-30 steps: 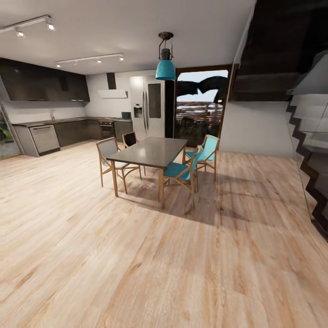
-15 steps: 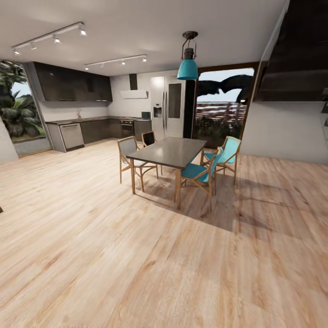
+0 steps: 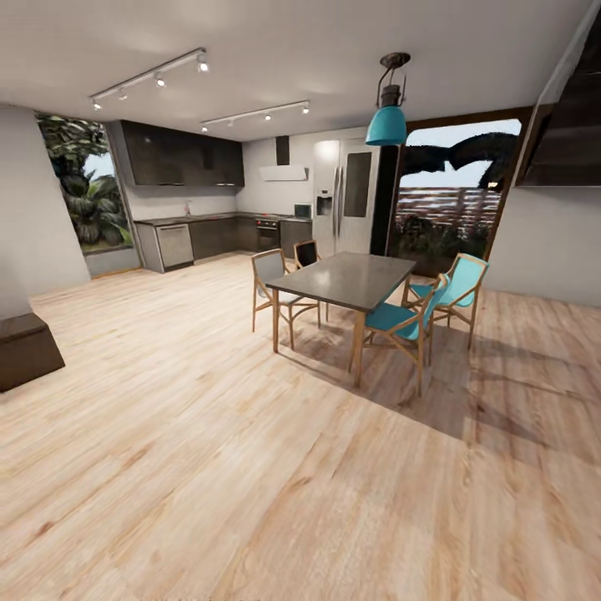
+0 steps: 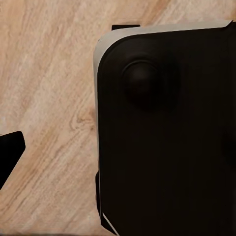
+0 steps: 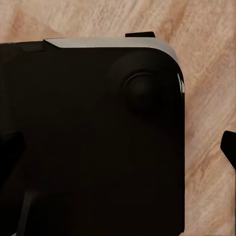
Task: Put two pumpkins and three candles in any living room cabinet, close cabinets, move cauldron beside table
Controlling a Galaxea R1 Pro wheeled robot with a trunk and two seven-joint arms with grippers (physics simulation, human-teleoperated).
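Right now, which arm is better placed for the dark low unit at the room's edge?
Left, tentatively: the dark low unit sits at the robot's left, far off across the floor. Both wrist cameras look down at floorboards, so neither arm is reaching.

You have no readable text, label, brand, number or sign anywhere here: the tall steel fridge (image 3: 342,197) at twelve o'clock and the dark glossy kitchen cabinets (image 3: 185,156) at eleven o'clock carry no legible marks.
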